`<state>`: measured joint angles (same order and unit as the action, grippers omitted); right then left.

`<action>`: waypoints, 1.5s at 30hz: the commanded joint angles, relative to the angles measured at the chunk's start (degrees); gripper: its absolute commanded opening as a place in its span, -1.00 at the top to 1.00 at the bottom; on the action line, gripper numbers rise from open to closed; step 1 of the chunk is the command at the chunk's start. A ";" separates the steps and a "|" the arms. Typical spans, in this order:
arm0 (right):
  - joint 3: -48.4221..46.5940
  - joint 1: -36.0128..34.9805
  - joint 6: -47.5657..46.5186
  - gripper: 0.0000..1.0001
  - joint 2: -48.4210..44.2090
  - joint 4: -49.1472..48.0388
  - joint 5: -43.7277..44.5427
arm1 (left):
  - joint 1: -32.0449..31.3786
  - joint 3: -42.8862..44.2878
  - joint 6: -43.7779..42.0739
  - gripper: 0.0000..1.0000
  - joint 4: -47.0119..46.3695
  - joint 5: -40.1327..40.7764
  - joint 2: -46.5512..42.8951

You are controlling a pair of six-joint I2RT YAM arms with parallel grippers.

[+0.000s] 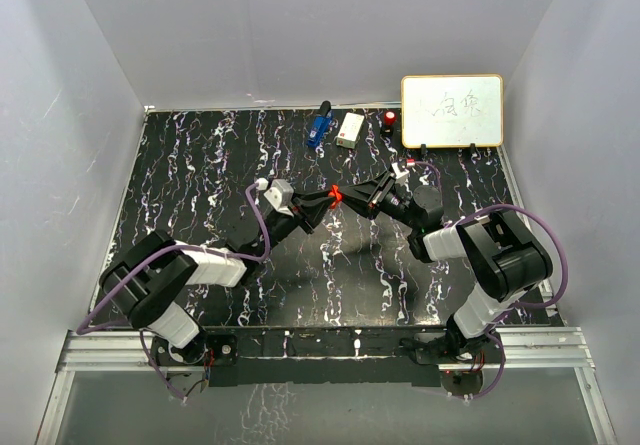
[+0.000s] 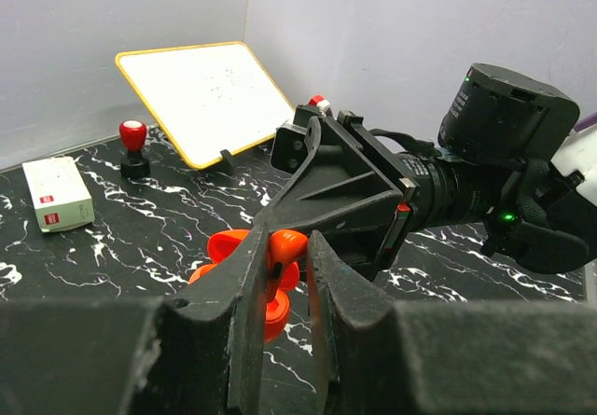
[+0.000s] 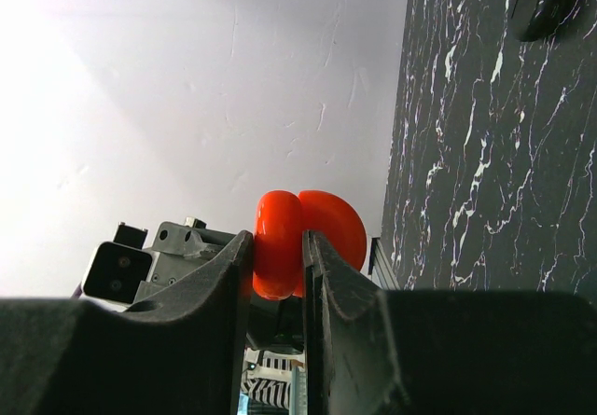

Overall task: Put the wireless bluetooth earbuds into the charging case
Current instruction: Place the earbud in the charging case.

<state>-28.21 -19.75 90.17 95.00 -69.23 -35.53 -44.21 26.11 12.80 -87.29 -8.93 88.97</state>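
Note:
My left gripper (image 1: 322, 203) (image 2: 286, 240) is shut on a tiny red-and-black earbud (image 2: 289, 244) and holds it above the table centre. Right behind the earbud is the red round charging case (image 1: 337, 195) (image 2: 222, 245), open. My right gripper (image 1: 351, 197) (image 3: 278, 240) is shut on the case (image 3: 278, 224) and holds it in the air, with its lid (image 3: 338, 224) swung aside. Both grippers meet tip to tip. The earbud sits at the case's opening; whether it touches cannot be told. The mostly black earbud is not in view.
A white board with a yellow frame (image 1: 452, 111) (image 2: 201, 93) stands at the back right. A white box (image 1: 350, 129) (image 2: 56, 194), a red-topped stamp (image 1: 389, 119) (image 2: 133, 145) and a blue object (image 1: 319, 125) lie along the back edge.

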 commanded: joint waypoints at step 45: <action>0.28 0.25 1.08 0.96 1.84 -6.53 0.02 | -0.35 -0.67 -3.21 1.00 -11.53 3.78 4.53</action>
<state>-28.21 -19.75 90.39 96.99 -70.17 -35.55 -44.38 25.34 10.57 -90.87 -5.74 93.49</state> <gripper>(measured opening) 0.228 0.183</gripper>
